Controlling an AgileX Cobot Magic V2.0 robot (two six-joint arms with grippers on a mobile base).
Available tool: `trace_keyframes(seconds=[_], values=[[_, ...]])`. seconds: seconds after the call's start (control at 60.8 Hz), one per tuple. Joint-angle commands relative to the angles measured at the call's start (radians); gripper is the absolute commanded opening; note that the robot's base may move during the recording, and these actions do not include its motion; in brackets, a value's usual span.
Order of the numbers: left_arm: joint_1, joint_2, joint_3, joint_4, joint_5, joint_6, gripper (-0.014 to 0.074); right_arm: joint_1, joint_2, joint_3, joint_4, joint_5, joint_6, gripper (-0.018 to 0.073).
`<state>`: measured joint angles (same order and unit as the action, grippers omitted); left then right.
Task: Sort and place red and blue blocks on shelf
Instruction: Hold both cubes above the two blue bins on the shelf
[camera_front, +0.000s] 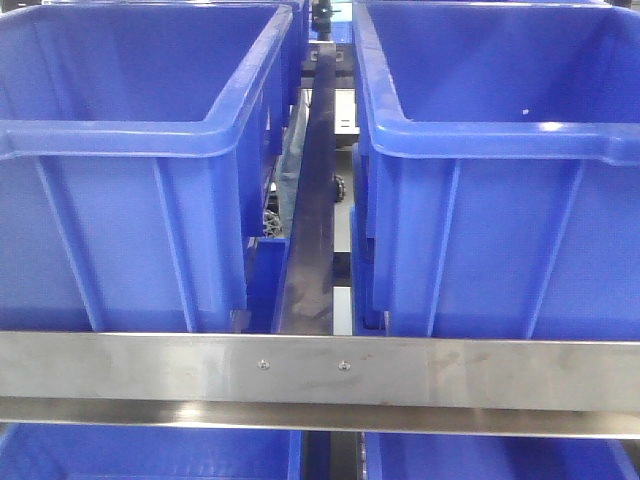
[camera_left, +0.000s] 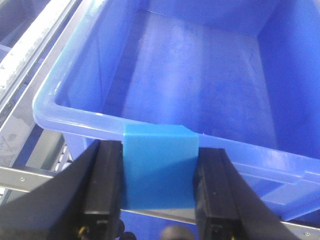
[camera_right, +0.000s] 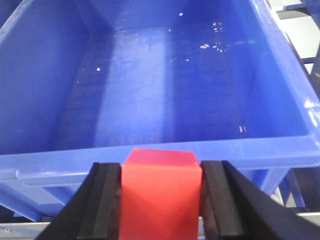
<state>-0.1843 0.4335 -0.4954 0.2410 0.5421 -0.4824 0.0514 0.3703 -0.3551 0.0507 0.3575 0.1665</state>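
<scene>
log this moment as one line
left gripper: shut on blue block | right gripper: shut on red block | blocks: at near rims of left bin, right bin | status: neither block released

The left end effector (camera_left: 160, 148) is seen as two matte black fingers (camera_left: 102, 185), flat on their inner faces and flared into broad wedges on the outside. Small brass-coloured fasteners (camera_left: 80, 231) are glimpsed at their bases, and a dark rounded part (camera_left: 172, 233) is set between them. The right end effector (camera_right: 161, 166) is built alike in black, its fingers (camera_right: 220, 200) edged by a raised inner pad strip.
</scene>
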Motion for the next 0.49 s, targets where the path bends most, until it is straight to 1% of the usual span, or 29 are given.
trace_keyframes(seconds=[0.0, 0.477], values=[[0.000, 0.005, -0.029, 0.011, -0.084, 0.000, 0.0122, -0.004, 0.003, -0.027, -0.009, -0.087, -0.001, 0.0067], [0.000, 0.005, -0.029, 0.011, -0.084, 0.000, 0.0122, -0.004, 0.003, -0.027, -0.009, -0.087, -0.001, 0.0067]])
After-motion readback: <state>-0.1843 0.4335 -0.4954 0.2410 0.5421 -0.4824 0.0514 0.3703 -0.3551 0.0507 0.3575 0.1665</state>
